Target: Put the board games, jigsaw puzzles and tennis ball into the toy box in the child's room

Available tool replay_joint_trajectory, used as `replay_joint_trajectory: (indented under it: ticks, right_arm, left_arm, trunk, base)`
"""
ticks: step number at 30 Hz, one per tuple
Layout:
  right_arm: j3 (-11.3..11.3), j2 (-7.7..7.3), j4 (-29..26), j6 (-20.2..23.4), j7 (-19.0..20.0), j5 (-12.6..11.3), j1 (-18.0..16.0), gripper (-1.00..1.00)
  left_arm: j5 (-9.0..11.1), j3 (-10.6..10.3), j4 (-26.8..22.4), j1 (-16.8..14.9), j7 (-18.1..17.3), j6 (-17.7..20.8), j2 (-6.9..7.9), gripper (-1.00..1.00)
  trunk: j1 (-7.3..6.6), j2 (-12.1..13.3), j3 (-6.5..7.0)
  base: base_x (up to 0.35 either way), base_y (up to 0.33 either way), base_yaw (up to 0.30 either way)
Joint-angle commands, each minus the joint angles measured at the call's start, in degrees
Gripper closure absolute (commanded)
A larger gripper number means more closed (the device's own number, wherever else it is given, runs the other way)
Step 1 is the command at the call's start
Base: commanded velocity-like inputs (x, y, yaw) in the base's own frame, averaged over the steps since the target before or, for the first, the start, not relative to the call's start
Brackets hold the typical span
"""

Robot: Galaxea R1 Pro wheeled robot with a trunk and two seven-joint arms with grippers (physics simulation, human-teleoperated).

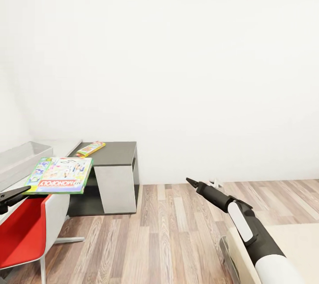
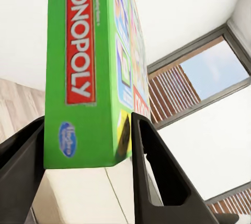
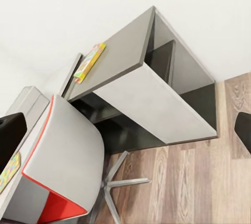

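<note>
Head view: the left gripper (image 1: 20, 192) holds the Monopoly board game (image 1: 60, 175) flat and roughly level, out over the red chair (image 1: 20, 231) and just short of the table (image 1: 113, 153). The grey toy box (image 1: 20, 160) sits at the far left on the pale desktop, its near wall just beside the held game. A second, green-red board game (image 1: 90, 148) lies on the dark table section further right. The right arm hangs low over the wood floor (image 1: 177, 231), its right gripper (image 1: 191, 182) carrying nothing; whether its fingers stand apart I cannot tell here. Judgement: the step in hand is carrying the game to the bin. To do it well, lift the box clear of the bin's near wall, bring it fully over the opening, keep it level, and only then release; base or trunk probably needs to shift left first. Left wrist view: both fingers (image 2: 151, 171) are clamped on the game's green edge near one corner. That grip is off-centre, so the box may swing. A window (image 2: 209, 72) appears behind. Right wrist view: this shows the table's open dark underside, the chair's grey back (image 3: 68, 150), and the green-red game's place near the wall edge. A dark fingertip (image 3: 243, 130) sits at each side edge of the frame, showing widely parted fingers.
</note>
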Motion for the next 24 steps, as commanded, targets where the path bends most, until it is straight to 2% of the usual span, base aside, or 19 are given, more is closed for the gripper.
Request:
replay_joint_trajectory:
  ticks: [1, 4, 11, 20, 24]
  right_arm:
    - [-0.1, 0.01, 0.0, 0.4, 0.0, -0.4, 0.0, -1.00]
    - [0.0, 0.06, -0.1, 0.4, 0.0, -0.3, 0.0, -1.00]
    - [0.1, 0.09, -0.1, 0.4, -0.1, -0.2, -0.1, -1.00]
    - [0.2, 0.09, -0.1, 0.4, -0.2, -0.1, 0.0, -1.00]
    - [0.3, 0.16, -0.1, 0.4, -0.3, -0.1, 0.0, -1.00]
  left_arm:
    - [0.0, 0.0, 0.1, 0.0, -0.2, 0.5, 0.00, 1.00]
    - [-0.1, 0.1, 0.2, 0.0, -0.2, 0.5, -0.02, 1.00]
    - [0.1, 0.1, 0.2, 0.0, -0.2, 0.5, -0.19, 1.00]
    - [0.3, 0.2, 0.4, 0.1, -0.2, 0.5, -0.37, 1.00]
    - [0.4, 0.2, 0.4, 0.1, -0.2, 0.5, -0.39, 1.00]
  trunk:
    - [0.02, 0.0, -0.02]
    - [0.02, 0.0, -0.02]
    - [0.02, 0.0, -0.02]
    - [0.02, 0.0, -0.02]
    - [0.02, 0.0, -0.02]
  base:
    - [0.000, 0.000, 0.000]
    - [0.000, 0.000, 0.104]
    - [0.044, -0.081, 0.262]
    - [0.184, -0.207, 0.290]
    - [0.265, -0.073, 0.284]
